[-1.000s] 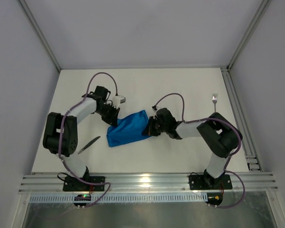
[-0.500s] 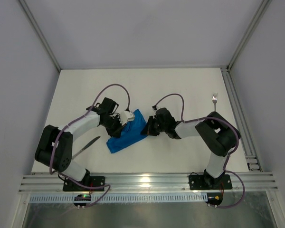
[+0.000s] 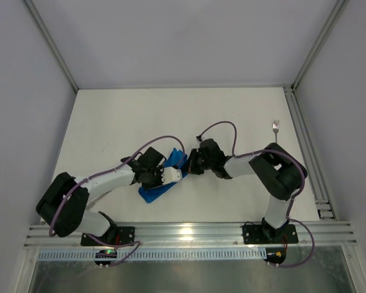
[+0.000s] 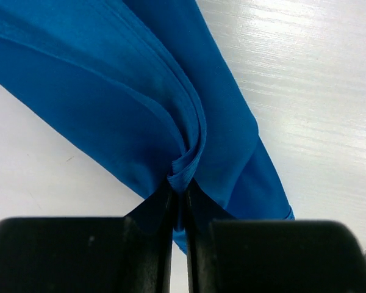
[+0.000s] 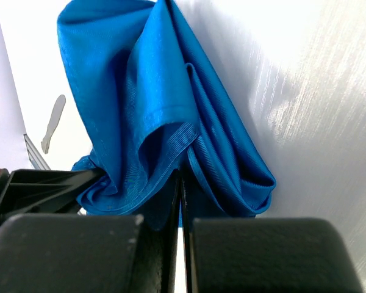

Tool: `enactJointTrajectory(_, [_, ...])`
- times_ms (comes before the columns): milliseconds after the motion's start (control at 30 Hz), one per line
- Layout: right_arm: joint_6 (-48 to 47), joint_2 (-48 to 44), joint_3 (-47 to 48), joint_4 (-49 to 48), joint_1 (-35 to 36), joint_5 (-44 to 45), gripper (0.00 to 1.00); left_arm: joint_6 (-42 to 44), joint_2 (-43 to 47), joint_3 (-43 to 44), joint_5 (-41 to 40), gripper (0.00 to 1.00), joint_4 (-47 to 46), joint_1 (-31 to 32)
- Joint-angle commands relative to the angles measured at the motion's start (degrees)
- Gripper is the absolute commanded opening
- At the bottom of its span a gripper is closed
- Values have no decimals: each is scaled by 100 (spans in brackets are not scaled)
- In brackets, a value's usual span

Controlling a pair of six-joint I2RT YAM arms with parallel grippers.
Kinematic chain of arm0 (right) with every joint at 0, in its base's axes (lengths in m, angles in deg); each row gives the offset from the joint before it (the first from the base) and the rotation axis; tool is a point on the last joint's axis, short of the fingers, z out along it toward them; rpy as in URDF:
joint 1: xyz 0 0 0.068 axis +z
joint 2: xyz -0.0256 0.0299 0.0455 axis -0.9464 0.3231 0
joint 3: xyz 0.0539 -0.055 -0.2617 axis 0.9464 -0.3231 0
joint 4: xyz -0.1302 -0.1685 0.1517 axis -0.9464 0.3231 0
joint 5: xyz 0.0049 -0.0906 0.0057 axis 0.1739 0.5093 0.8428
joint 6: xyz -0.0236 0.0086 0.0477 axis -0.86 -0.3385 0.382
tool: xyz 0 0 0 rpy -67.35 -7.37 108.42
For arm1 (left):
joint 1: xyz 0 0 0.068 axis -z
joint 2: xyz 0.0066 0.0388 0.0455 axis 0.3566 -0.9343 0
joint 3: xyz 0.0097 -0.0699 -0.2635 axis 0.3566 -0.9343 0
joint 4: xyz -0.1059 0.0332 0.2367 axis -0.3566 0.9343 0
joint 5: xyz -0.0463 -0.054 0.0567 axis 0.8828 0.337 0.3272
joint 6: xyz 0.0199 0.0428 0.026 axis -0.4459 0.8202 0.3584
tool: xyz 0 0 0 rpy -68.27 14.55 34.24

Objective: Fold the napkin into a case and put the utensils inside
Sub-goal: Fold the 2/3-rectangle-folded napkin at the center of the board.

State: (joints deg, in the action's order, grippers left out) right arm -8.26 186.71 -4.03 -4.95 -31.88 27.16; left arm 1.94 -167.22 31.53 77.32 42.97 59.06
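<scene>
We find the napkin (image 3: 151,193) bunched near the middle of the surface (image 3: 110,122), lying on a diagonal between the two arms. Its lower end points toward the near left and its upper end toward the far right. It is gathered in loose, layered folds, not laid flat, and it has not been made into a case. The left claw (image 4: 180,190) sits on the middle of the cloth. In the left wrist view its fingers stand almost together, with only a thin slit between them. A ridge of several stacked layers is pinched at their tips, and the cloth fans out from the pinch and rests on the surface. The right claw (image 5: 180,178) is at the napkin's far-right end, close beside the left claw. In the right wrist view its fingers are pressed together on a crumpled fold, and the cloth billows upward and to the left of the grip. Both claws are low over the surface. The fork (image 3: 276,127) lies on the surface toward the far right, well apart from the napkin and from both claws, and neither claw touches it. We could not identify the dark knife-like piece with certainty in any view.
</scene>
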Motion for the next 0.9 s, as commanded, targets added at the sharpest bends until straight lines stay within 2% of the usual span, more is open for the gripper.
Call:
enactJointTrajectory(0, [-111,35,-86,413,20,418,4,148,77,-185,-784,8,-507,295])
enactJointTrajectory(100, [-330,-307,28,658,2,383,10,166,60,-317,-1091,8,-648,436])
enactJointTrajectory(300, [-1375,-1299,625,2362,-156,278,20,105,77,-370,-1163,8,-719,480])
enactJointTrajectory(400, [-1901,-1661,915,3267,-383,93,34,96,95,-397,-1171,8,-754,481])
enactJointTrajectory(467, [-2158,-1706,1231,3681,-481,58,39,87,77,-388,-1189,8,-763,481])
enactJointTrajectory(633, [-2572,-1006,2468,3911,-719,127,54,61,77,-379,-1189,8,-719,489])
enactJointTrajectory(800, [-2528,208,3743,3929,-710,57,57,43,51,-370,-1233,8,-728,507])
enactJointTrajectory(867, [-2484,621,3947,3955,-701,119,59,43,7,-344,-1285,8,-710,516])
